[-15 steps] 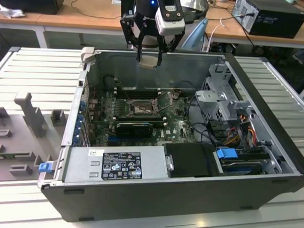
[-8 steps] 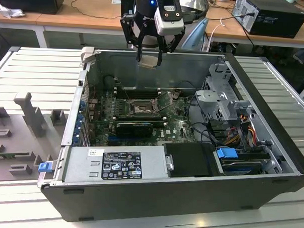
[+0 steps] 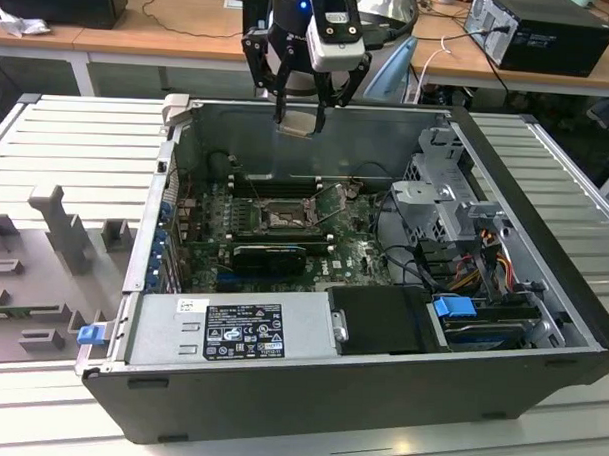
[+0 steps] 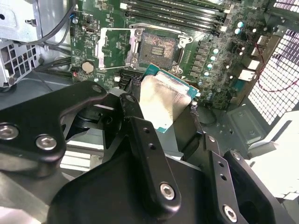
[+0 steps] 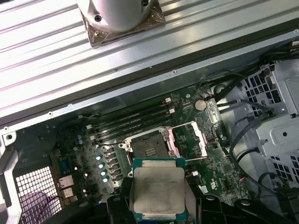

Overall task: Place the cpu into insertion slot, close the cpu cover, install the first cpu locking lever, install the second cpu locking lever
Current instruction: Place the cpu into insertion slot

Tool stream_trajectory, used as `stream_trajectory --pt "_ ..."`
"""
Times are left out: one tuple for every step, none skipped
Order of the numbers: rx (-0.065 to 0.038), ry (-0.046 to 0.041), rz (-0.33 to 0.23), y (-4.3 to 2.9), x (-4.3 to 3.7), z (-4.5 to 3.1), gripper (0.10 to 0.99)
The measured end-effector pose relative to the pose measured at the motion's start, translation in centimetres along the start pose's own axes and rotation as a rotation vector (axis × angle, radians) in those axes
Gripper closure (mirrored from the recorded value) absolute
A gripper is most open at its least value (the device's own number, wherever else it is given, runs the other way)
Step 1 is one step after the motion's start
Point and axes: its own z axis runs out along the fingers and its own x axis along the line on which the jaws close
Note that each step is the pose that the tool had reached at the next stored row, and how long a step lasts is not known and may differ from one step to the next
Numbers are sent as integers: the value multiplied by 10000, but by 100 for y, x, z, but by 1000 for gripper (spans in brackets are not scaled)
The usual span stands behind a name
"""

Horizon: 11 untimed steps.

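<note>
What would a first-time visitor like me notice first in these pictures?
A small silver cpu is pinched in the arm's black jaws, hanging above the open computer case. Below it, on the green motherboard, the socket lies empty, with its cpu cover flipped open beside it.

No print can be read. A black label [image 3: 243, 331] with white marks sits on the grey power supply [image 3: 306, 326] at the near end of the computer case [image 3: 308, 403] (its lines are too small to make out). A small white sticker [image 3: 189, 304] lies just beside the label, toward the exterior view's left, and is equally illegible.
</note>
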Motion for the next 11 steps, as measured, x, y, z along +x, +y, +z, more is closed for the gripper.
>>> stream_trajectory --pt "-3 -9 96 0 0 1 557" --pt "-3 -16 173 0 0 1 557" --pt "-5 -22 243 0 0 1 557" --pt "-6 -28 305 0 0 1 557" --pt "-8 -34 370 0 0 2 557" --pt "-9 -38 417 0 0 2 557" --pt "-10 -42 459 0 0 2 557" --pt "-11 -49 531 0 0 2 557" --pt "-13 -59 647 0 0 3 557" --pt "-14 -67 741 0 0 4 557" --pt "-17 -78 860 -1 0 4 557"
